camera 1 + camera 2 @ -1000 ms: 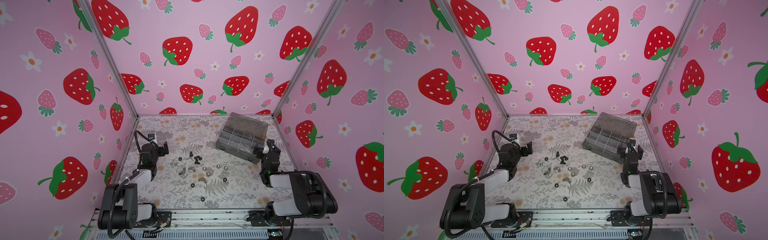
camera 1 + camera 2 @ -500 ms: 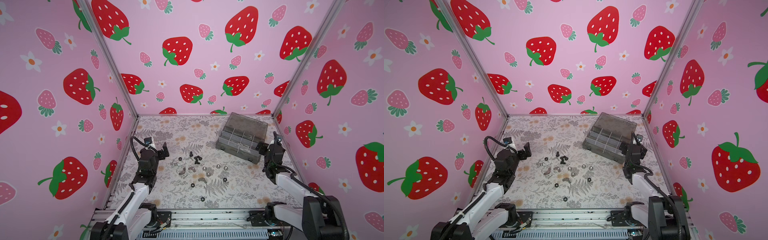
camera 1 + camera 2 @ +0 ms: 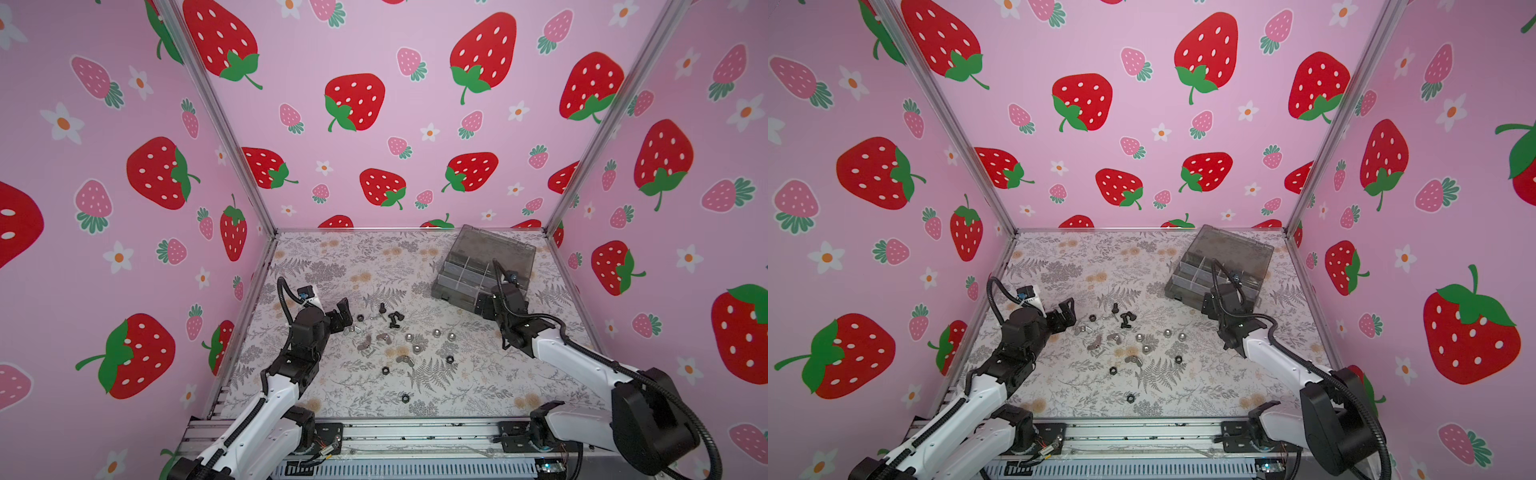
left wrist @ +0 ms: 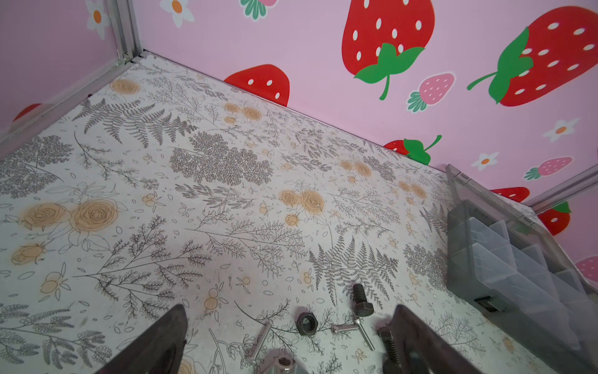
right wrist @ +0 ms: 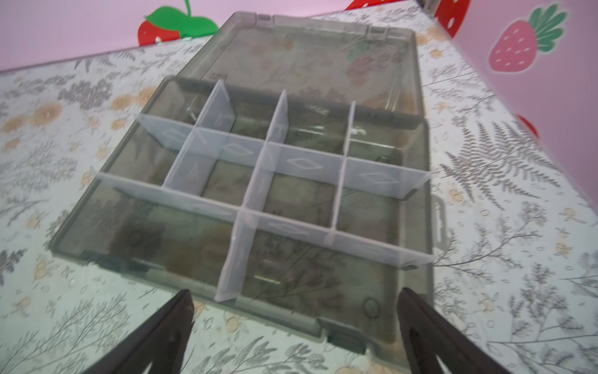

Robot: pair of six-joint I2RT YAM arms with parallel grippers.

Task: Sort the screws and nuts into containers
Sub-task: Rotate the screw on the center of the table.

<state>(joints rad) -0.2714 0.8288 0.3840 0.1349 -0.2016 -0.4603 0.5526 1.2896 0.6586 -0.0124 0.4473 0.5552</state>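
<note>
Grey translucent plastic organiser box [image 3: 459,276] sits far right on floral-print table [image 3: 332,266], lid [image 3: 498,249] behind it; tiny black and silver screws and nuts [image 3: 386,338] lie centre, lone black hex nut [image 3: 405,398] nearer.

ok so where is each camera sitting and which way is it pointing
Top views: both high above the base rail, looking down and forward at the floral table, screws, nuts and organiser box; both arms show.
Left wrist: on the left arm, low, facing the back wall; open left gripper frames a black hex nut and bolt.
Right wrist: on the right arm, facing the open box; open right gripper shows.
Shared: all four show the box.
</note>
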